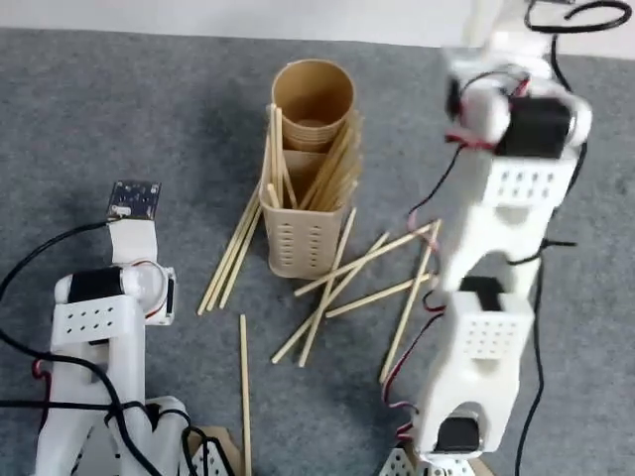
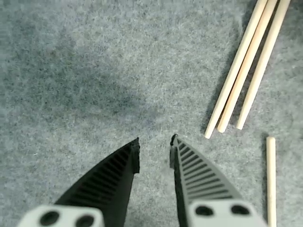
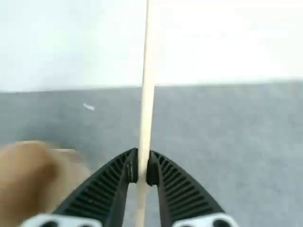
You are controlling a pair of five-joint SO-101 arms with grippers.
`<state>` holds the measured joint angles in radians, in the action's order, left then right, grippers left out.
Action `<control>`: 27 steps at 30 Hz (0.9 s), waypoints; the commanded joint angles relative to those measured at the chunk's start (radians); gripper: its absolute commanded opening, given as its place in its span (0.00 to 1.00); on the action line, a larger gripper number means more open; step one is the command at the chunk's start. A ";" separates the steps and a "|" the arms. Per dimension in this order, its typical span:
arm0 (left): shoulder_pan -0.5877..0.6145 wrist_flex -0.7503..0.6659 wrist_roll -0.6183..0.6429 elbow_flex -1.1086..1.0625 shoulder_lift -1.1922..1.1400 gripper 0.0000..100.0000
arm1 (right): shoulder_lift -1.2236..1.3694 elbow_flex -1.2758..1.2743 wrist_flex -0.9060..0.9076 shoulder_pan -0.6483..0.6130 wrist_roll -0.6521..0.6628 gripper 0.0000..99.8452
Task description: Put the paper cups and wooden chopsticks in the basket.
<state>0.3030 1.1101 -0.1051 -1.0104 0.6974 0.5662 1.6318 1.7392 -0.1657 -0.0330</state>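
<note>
**Operator:** State of each pincer?

**Technician:** The left pincer is parted by a narrow gap, holds nothing, and is poised over the grey surface. The right pincer is closed on the held chopstick, clamped partway along its length, with wood showing on both sides of the grip.

**Operator:** Handling properties?

**Technician:** By judgement, the chopsticks are light, stiff, thin and smooth. One taken near an end is liable to pivot or slip. Take hold near mid-length, with the fingers across the long axis. The cups are judged light and easily crushed, so pinch the wall gently.

**Operator:** Position and orientation, near to far?

**Technician:** In the high view:
1. The single chopstick lies flat at 7 o'clock from the basket, with its axis running 12-to-6.
2. The scattered chopsticks cross one another at the basket's 4 o'clock. Their axes run mostly 2-to-8 and 1-to-7.
3. The grouped chopsticks lie at the basket's 8 o'clock, axis 1-to-7. Their far ends are against the basket wall and their near ends are close to the left pincer.
4. The basket holds several chopsticks on end.
5. The paper cups are nested at the basket's 12 o'clock end, mouth toward the camera.

The held chopstick lies across the right pincer's fingers.
</note>
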 commanded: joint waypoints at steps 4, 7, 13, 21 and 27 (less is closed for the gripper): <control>-0.010 -0.066 0.006 -0.035 0.021 0.14 | -0.148 0.139 0.021 -0.196 -0.015 0.01; -0.010 -0.092 0.006 -0.047 0.021 0.14 | -0.193 0.139 0.027 -0.271 -0.014 0.01; -0.010 -0.094 0.006 -0.048 0.021 0.14 | -0.217 0.139 0.028 -0.325 -0.015 0.01; -0.010 -0.094 0.006 -0.050 0.021 0.14 | -0.137 0.139 0.022 -0.335 -0.011 0.03; -0.010 -0.098 0.006 -0.050 0.021 0.14 | -0.136 0.139 0.021 -0.335 -0.011 0.12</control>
<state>0.3030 1.0288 -0.1051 -1.0656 0.6974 0.4373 1.6717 1.7469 -0.4941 -0.0330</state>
